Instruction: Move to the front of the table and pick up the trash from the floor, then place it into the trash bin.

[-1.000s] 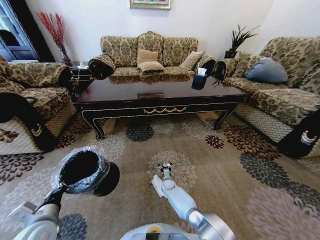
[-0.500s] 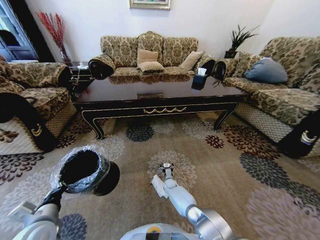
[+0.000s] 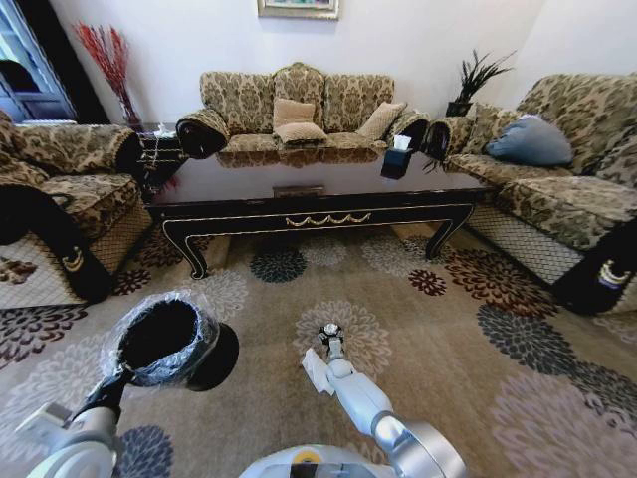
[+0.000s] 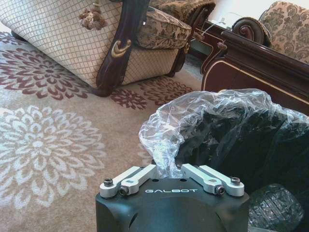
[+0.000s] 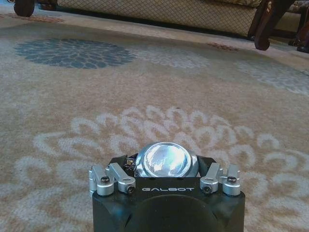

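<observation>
Black and wrapped in a crinkled clear liner, the trash bin is lifted off the carpet, its rim pinched by the left gripper. The right gripper hangs low over a pale flower on the carpet, fingers clamped on a silver can (base toward the wrist camera). The table stands beyond, well apart.

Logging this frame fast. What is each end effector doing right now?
Left end effector: shut on the trash bin liner, bin held up.
Right end effector: shut on a silver can, low over the carpet.
</observation>
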Robot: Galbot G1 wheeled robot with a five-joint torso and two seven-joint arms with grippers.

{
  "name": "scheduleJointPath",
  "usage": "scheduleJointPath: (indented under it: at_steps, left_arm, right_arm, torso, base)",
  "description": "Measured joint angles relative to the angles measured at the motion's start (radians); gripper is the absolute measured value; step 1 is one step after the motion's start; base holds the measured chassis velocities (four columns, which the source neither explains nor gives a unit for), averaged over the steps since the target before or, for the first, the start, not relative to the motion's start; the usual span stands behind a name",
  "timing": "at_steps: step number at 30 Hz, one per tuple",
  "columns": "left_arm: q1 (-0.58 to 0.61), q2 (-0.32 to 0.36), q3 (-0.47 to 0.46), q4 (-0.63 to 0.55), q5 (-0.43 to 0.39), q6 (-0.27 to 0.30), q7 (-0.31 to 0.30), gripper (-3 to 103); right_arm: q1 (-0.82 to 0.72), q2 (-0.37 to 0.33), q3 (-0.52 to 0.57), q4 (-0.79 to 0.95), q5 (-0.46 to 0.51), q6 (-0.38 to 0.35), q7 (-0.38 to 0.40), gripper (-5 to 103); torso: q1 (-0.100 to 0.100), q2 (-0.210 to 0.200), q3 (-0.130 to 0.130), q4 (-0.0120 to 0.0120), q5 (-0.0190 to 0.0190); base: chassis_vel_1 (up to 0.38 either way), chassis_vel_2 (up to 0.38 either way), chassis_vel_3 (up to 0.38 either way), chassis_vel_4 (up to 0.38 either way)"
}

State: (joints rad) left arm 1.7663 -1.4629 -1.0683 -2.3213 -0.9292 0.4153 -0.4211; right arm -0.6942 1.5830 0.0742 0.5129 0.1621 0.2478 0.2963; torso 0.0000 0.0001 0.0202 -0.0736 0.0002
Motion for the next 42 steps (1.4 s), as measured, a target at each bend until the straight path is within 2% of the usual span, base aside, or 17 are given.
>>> scheduleJointPath:
  at_steps: [7, 11, 15, 22, 27, 29, 31, 37, 42]
  left_arm:
    - [-0.018, 0.0, 0.018, 0.012, 0.005, 0.0, 0.001, 3]
    - [-0.032, 0.002, 0.031, 0.03, 0.01, 0.0, 0.001, 3]
    - [-0.057, 0.007, 0.05, 0.068, 0.017, -0.001, 0.004, 3]
    - [-0.092, 0.024, 0.078, 0.117, 0.021, -0.003, 0.008, 3]
    - [-0.126, 0.046, 0.109, 0.15, 0.028, -0.003, 0.009, 3]
    - [-0.145, 0.063, 0.134, 0.172, 0.034, -0.003, 0.011, 3]
    - [-0.162, 0.077, 0.156, 0.192, 0.043, -0.003, 0.013, 3]
    - [-0.209, 0.093, 0.199, 0.235, 0.057, -0.002, 0.014, 3]
    - [-0.253, 0.137, 0.237, 0.255, 0.046, 0.0, 0.015, 3]
  right_arm:
    - [-0.031, -0.032, -0.013, 0.068, -0.004, 0.006, 0.008, 75]
    - [-0.071, -0.065, -0.052, 0.184, 0.006, 0.001, 0.044, 75]
    - [-0.119, -0.111, -0.117, 0.373, 0.025, -0.014, 0.08, 75]
    - [-0.128, -0.162, -0.205, 0.574, 0.079, 0.002, 0.096, 75]
    - [-0.1, -0.195, -0.285, 0.724, 0.156, 0.053, 0.044, 75]
    - [-0.073, -0.201, -0.323, 0.775, 0.168, 0.129, -0.025, 75]
    - [-0.043, -0.204, -0.366, 0.81, 0.174, 0.182, -0.048, 75]
    - [0.025, -0.217, -0.474, 0.866, 0.234, 0.234, -0.093, 75]
    - [0.083, -0.227, -0.666, 0.903, 0.206, 0.26, -0.101, 75]
  torso:
    - [0.0, 0.0, 0.0, -0.0007, -0.0001]
    - [0.0, 0.0, 0.0, -0.0004, -0.0002]
    - [0.0, 0.0, 0.0, -0.0004, -0.0002]
    - [0.0, 0.0, 0.0, -0.0003, -0.0001]
    - [0.0, 0.0, 0.0, -0.0002, -0.0002]
    - [0.0, 0.0, 0.0, -0.0004, -0.0002]
    - [0.0, 0.0, 0.0, -0.0005, -0.0003]
    - [0.0, 0.0, 0.0, -0.0002, -0.0003]
    - [0.0, 0.0, 0.0, -0.0002, -0.0004]
  base:
    - [0.0, 0.0, 0.0, 0.0]
    - [0.0, 0.0, 0.0, 0.0]
    - [0.0, 0.0, 0.0, 0.0]
    - [0.0, 0.0, 0.0, 0.0]
    - [0.0, 0.0, 0.0, 0.0]
    - [0.0, 0.0, 0.0, 0.0]
    - [0.0, 0.0, 0.0, 0.0]
    - [0.0, 0.0, 0.0, 0.0]
    - [0.0, 0.0, 0.0, 0.0]
